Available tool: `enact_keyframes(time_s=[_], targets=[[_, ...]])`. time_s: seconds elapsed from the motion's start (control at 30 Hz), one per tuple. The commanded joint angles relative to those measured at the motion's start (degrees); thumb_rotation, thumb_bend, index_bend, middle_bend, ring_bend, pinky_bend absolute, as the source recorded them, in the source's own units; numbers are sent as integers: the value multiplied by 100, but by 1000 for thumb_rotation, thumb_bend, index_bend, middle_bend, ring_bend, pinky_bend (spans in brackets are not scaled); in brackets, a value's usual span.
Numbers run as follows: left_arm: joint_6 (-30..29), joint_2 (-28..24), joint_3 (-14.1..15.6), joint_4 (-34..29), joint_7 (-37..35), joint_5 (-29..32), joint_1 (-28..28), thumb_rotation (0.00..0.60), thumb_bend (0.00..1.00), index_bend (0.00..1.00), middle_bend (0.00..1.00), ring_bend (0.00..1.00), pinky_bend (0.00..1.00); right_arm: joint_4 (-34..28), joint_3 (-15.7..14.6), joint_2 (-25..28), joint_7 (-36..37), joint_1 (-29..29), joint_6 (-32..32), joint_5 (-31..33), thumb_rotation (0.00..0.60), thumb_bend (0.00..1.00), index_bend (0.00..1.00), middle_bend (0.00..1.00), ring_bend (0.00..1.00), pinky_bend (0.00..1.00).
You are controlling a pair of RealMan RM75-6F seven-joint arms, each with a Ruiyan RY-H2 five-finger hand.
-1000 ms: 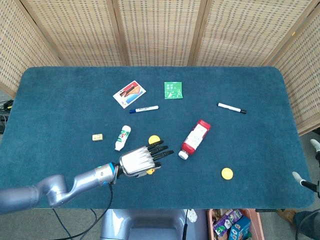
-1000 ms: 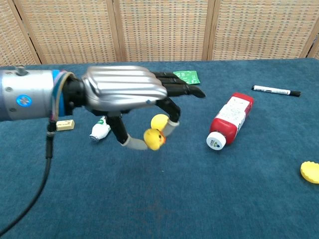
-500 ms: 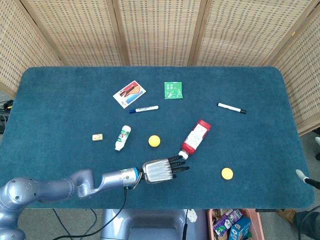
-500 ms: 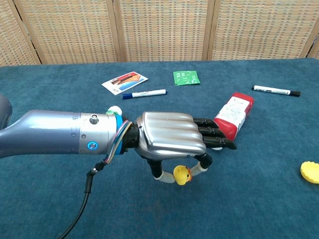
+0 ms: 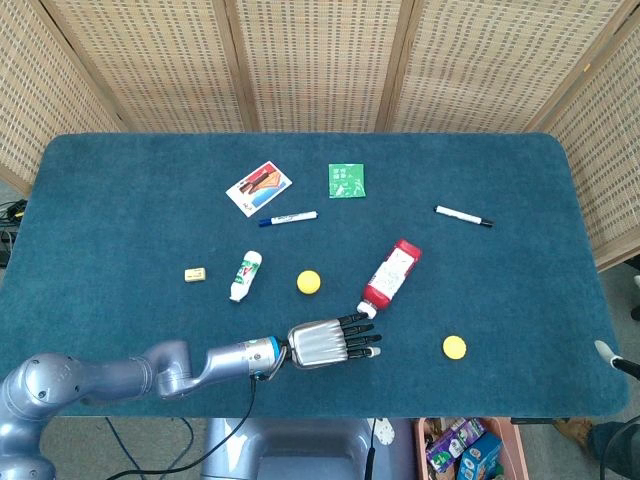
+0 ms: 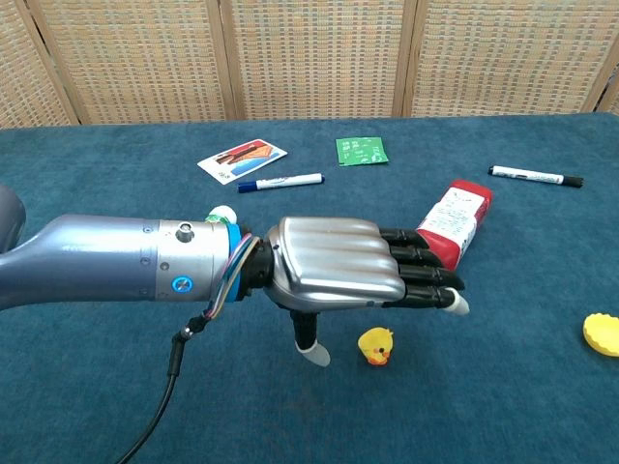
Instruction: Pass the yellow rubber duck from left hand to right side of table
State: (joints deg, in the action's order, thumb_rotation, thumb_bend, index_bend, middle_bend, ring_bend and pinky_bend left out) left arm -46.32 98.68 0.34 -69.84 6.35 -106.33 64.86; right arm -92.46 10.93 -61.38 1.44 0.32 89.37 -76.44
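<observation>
Wicker screens back the blue felt table (image 5: 120, 200) I'm working over. My left hand (image 6: 338, 266) hovers palm down, fingers stretched flat and apart, holding nothing; the duck (image 6: 375, 345) sits on the felt just under it. Beyond the fingertips lies a red bottle (image 6: 450, 232), a yellow disc (image 6: 602, 333) off to its right, a marker (image 6: 535, 176) behind.

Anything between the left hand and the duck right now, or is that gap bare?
Bare. In the chest view the yellow rubber duck sits on the blue table just below the left hand, with only open cloth between; nothing is pinched.
</observation>
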Motion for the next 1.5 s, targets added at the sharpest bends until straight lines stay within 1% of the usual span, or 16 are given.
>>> enact_keyframes(time_s=[0.03, 0.23, 0.3, 0.37, 0.4, 0.5, 0.53, 0.57, 0.63, 0.77, 0.87, 1.03, 1.17, 1.23, 1.33, 1.5], targets=[[-309, -324, -67, -328, 101, 70, -113, 600, 0, 0, 0, 0, 0, -12, -17, 0, -9, -4, 4, -21, 600, 0, 0, 0, 0, 0], [-1450, -1358, -343, -1168, -53, 391, -692, 600, 0, 0, 0, 0, 0, -47, -60, -4, -54, -6, 13, -85, 600, 0, 0, 0, 0, 0], [-1889, -1894, -450, -1512, -95, 689, -1065, 600, 0, 0, 0, 0, 0, -66, -86, -12, -96, 3, 5, -126, 600, 0, 0, 0, 0, 0], [-2117, -2380, -486, -1885, -55, 1070, -1426, 600, 0, 0, 0, 0, 0, -80, -111, -23, -140, 13, -7, -160, 600, 0, 0, 0, 0, 0], [-2230, -2712, -489, -2145, 15, 1371, -1682, 600, 0, 0, 0, 0, 0, -87, -131, -32, -179, 22, -17, -189, 600, 0, 0, 0, 0, 0], [-2564, -3370, -483, -2633, 422, 2148, -2314, 600, 0, 0, 0, 0, 0, -109, -184, -55, -283, 56, -59, -268, 600, 0, 0, 0, 0, 0], [-2748, -3500, -490, -2757, 648, 2436, -2545, 600, 0, 0, 0, 0, 0, -111, -207, -63, -322, 72, -81, -305, 600, 0, 0, 0, 0, 0], [-3047, -3640, -474, -2946, 873, 2979, -2950, 600, 0, 0, 0, 0, 0, -96, -264, -79, -381, 120, -143, -418, 600, 0, 0, 0, 0, 0], [-3407, -3789, -410, -3399, 1041, 3590, -3453, 600, 0, 0, 0, 0, 0, -35, -356, -114, -408, 213, -260, -619, 600, 0, 0, 0, 0, 0], [-3702, -3989, -308, -3770, 1023, 4051, -3980, 600, 0, 0, 0, 0, 0, 124, -545, -166, -424, 445, -518, -1101, 600, 0, 0, 0, 0, 0], [-3841, -4106, -258, -3908, 674, 4179, -4328, 600, 0, 0, 0, 0, 0, 131, -732, -111, -380, 783, -910, -1641, 600, 0, 0, 0, 0, 0], [-3782, -4223, -176, -3745, 364, 3979, -4556, 600, 0, 0, 0, 0, 0, -212, -926, 89, -316, 1393, -1561, -2394, 600, 0, 0, 0, 0, 0], [-3684, -4221, -190, -3620, 124, 3872, -4640, 600, 0, 0, 0, 0, 0, -573, -951, 129, -385, 2018, -2336, -2747, 600, 0, 0, 0, 0, 0], [-3599, -4240, -206, -3593, 17, 3758, -4647, 600, 0, 0, 0, 0, 0, -731, -810, -93, -474, 2641, -3057, -2894, 600, 0, 5, 0, 0, 0], [-3609, -4228, -206, -3562, 18, 3567, -4694, 600, 0, 0, 0, 0, 0, -758, -638, -455, -596, 3164, -3743, -2691, 600, 0, 44, 0, 0, 0], [-3567, -4236, -275, -3523, -27, 3529, -4752, 600, 0, 0, 0, 0, 0, -693, -502, -1066, -944, 3689, -4553, -2235, 600, 0, 110, 0, 0, 0]])
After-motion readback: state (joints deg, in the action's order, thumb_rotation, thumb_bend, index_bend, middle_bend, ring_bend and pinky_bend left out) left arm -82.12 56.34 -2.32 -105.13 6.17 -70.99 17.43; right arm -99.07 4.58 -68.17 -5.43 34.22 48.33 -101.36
